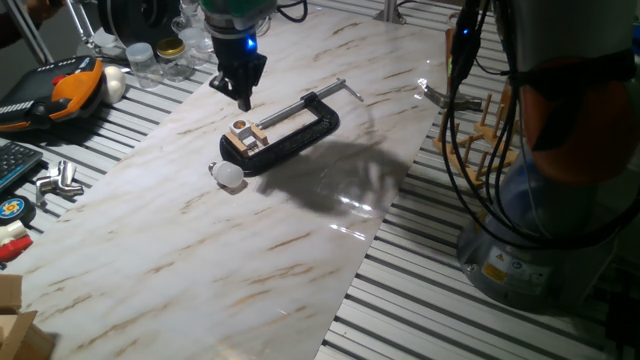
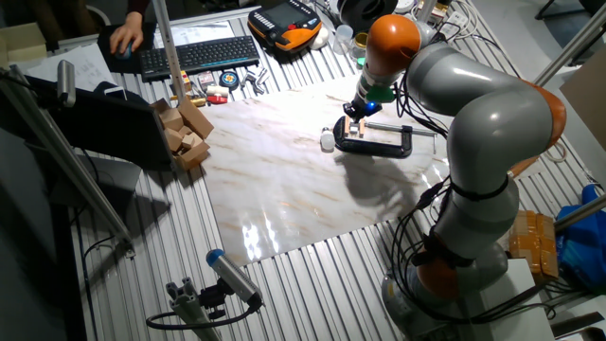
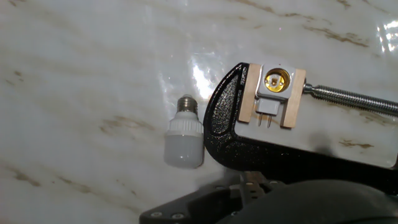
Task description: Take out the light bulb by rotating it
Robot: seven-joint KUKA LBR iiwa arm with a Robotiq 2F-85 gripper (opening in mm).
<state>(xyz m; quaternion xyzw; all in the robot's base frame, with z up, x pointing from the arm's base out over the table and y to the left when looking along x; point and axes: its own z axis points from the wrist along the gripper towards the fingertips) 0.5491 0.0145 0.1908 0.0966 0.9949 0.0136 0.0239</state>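
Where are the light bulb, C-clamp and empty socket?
light bulb (image 3: 183, 142): hand view, white body.
C-clamp (image 3: 219, 127): hand view, black curved frame.
socket (image 3: 274, 82): hand view, brass-lined opening.

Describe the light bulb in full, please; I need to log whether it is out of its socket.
The light bulb is small, with a frosted white body that looks like plastic and a short grey threaded metal base. It lies on its side on the marble-patterned table, base pointing away from the camera in the hand view. It is out of the socket, whose brass interior is open and empty. It rests beside the black C-clamp, close against the frame's outer curve. The tool is not holding it.
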